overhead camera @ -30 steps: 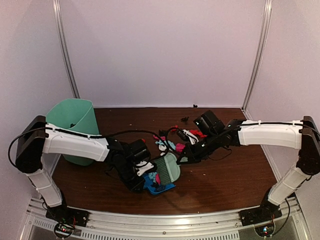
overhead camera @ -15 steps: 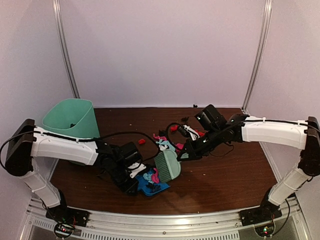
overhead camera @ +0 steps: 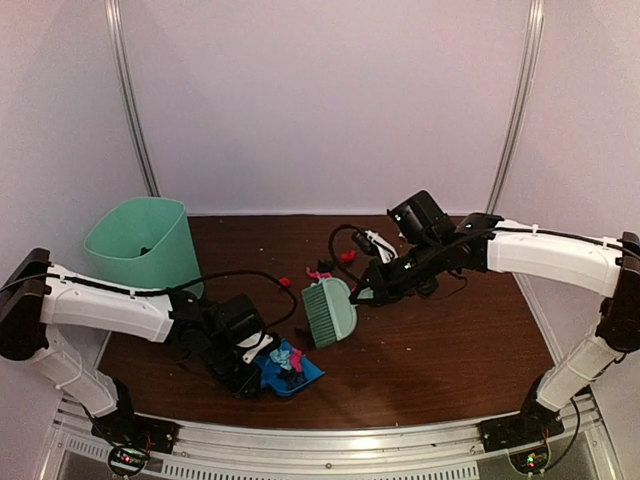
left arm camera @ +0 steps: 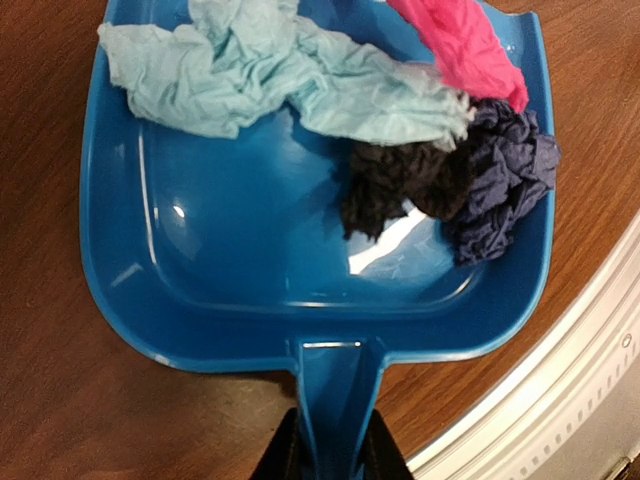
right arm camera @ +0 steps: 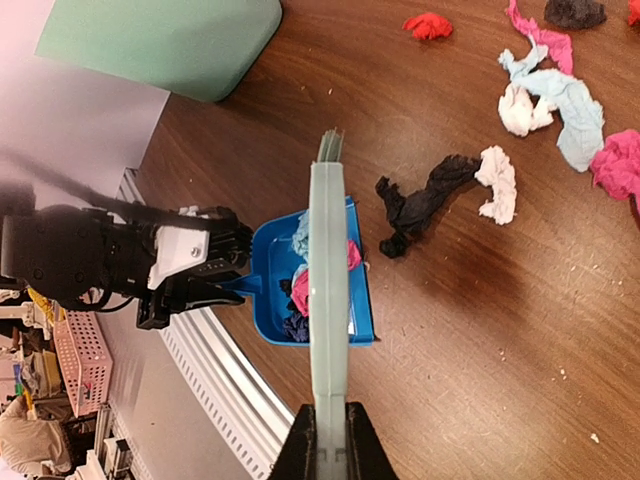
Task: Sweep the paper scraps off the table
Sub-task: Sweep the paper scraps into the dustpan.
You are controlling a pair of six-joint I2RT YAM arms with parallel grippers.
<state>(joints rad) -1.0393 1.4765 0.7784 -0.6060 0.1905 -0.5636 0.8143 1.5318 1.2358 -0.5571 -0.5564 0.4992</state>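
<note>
blue dustpan (left arm camera: 230, 250) handle clamped in left hand (left arm camera: 325, 458), near left; green brush (right arm camera: 328, 250) handle clamped in right hand (right arm camera: 328, 440); paper scraps (right arm camera: 575, 110) lay partly in the dustpan, the rest loose on the bench (overhead camera: 450, 350), far centre

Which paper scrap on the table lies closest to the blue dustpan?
The twisted black scrap beside a white scrap; the red scrap, pink scrap and cyan scrap lie farther off.

The shiny blue plastic dustpan (left arm camera: 230, 240) holds crumpled paper scraps (left arm camera: 380, 100) in light blue, pink, black and navy. The flat wooden table (overhead camera: 440, 350) is dark red-brown (with thin grain lines). The plastic hand brush (right arm camera: 328, 260) is pale green, the round plastic bin (overhead camera: 145, 250) mint green.
</note>
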